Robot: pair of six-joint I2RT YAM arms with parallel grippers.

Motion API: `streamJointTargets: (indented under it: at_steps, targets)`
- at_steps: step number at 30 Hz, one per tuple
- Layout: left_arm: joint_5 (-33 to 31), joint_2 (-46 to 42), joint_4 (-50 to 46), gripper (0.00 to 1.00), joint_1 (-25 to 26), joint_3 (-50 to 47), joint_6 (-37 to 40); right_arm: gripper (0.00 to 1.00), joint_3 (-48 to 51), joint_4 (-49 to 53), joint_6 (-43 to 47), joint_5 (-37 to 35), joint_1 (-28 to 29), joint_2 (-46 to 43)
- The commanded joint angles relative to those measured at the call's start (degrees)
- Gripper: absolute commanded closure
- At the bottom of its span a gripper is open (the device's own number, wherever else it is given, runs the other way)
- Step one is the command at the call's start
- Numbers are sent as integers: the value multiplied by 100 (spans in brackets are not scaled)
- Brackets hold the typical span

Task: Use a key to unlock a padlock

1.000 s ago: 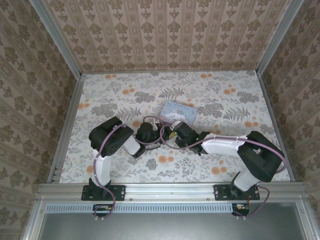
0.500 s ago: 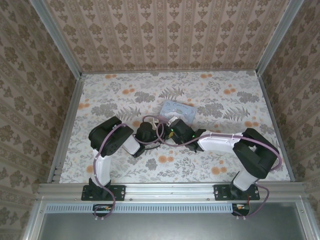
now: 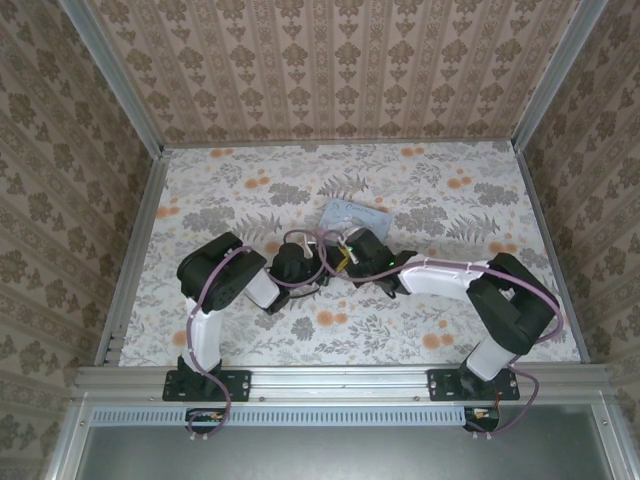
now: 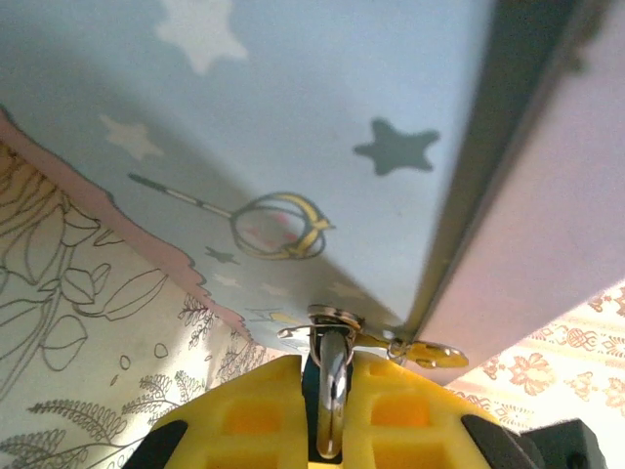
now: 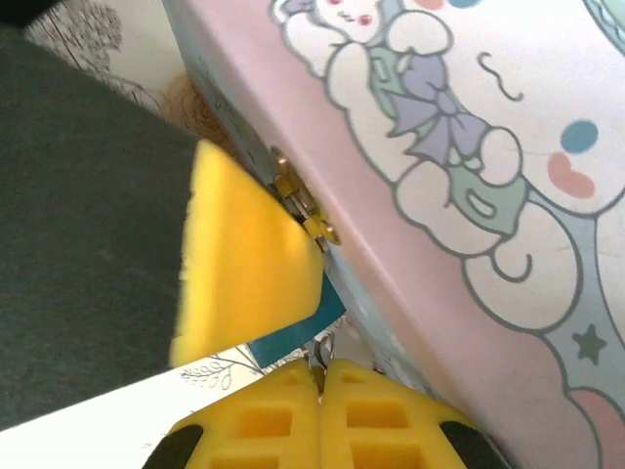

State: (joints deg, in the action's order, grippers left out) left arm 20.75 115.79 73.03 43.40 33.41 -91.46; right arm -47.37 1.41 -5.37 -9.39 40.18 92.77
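The tiny padlock (image 4: 333, 389) hangs on the latch of the pastel cartoon tin (image 4: 293, 117). Its silver shackle runs through the latch ring, and its bluish-green body (image 5: 291, 334) sits pinched between the yellow fingers (image 4: 244, 410) of my left gripper (image 4: 330, 366), which is shut on it. My right gripper (image 5: 320, 369) is shut on the key (image 5: 318, 356), a thin metal sliver sticking out of its fingertips just below the padlock body. From above, both grippers (image 3: 318, 262) (image 3: 342, 260) meet tip to tip at the middle of the tin's near side.
A brassy clasp piece (image 4: 430, 352) juts from the tin's edge beside the shackle. The tin lies mid-table on the floral cloth (image 3: 230, 190). Patterned walls enclose the table on three sides.
My right gripper has swung left and slightly away from the bases, closing on the left gripper and the padlock. The left arm has held still.
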Motion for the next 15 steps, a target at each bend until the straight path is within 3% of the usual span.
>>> streamJointTargets:
  at_steps: [1,4,8,10,15]
  targets:
    - [282,84,150,100,64,34,-21,100,142,-530,-913,1961,-400,-214]
    - [280,80,150,100,57,34,-21,100,283,-876,-1398,2777,-630,-215]
    - [265,84,150,100,47,13,-21,100,611,-1356,-1827,3046,-820,-297]
    - [263,76,150,100,38,-1,-19,76,793,-1533,-1996,3089,-927,-449]
    - [263,58,150,100,28,21,-21,59,1058,-1467,-2168,3053,-1010,-1031]
